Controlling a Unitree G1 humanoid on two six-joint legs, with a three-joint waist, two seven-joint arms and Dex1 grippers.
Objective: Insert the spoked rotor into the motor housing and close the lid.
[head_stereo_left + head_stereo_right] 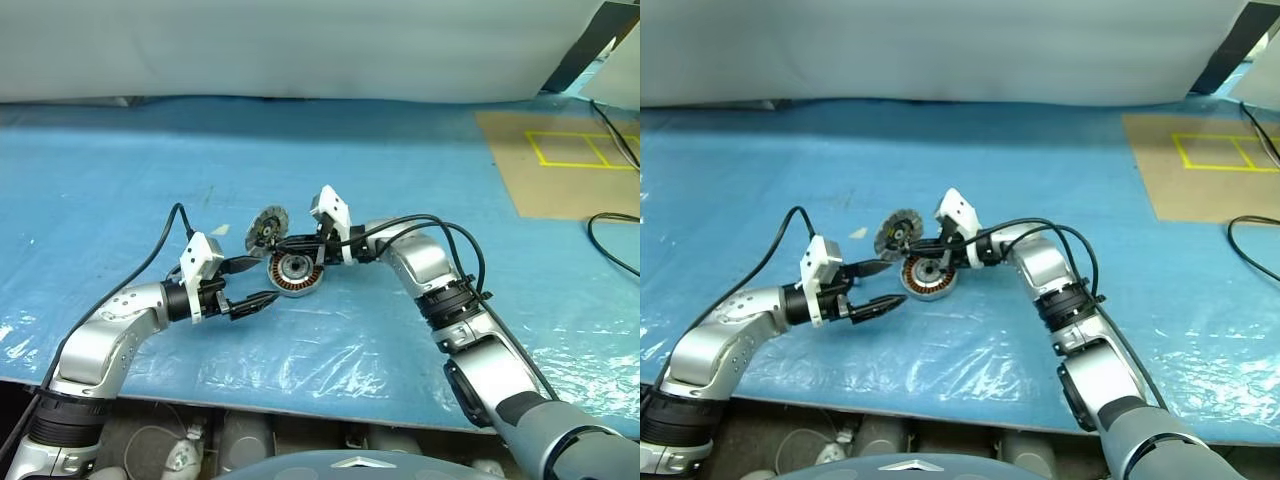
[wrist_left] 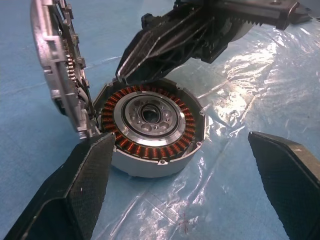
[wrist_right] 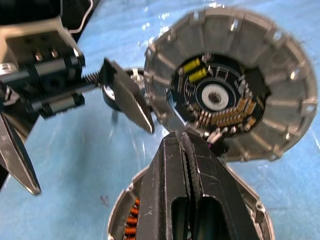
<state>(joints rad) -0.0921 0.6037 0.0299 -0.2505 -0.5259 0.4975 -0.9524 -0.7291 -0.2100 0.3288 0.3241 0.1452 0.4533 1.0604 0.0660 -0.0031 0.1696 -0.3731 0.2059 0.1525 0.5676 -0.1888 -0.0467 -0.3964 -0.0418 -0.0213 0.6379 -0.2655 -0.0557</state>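
Blue plastic sheeting is spread over the work surface. The motor housing is seen resting on it, copper windings exposed, with the spoked rotor seated in its centre. The lid stands tilted up on edge against the housing's far-left rim. The right gripper is pressed together just over the housing beside the lid. The left gripper is spread wide, just beside the housing.

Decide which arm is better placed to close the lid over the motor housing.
Probably the right: its gripper, shut, sits at the upright lid above the motor housing. The left gripper waits open beside it.
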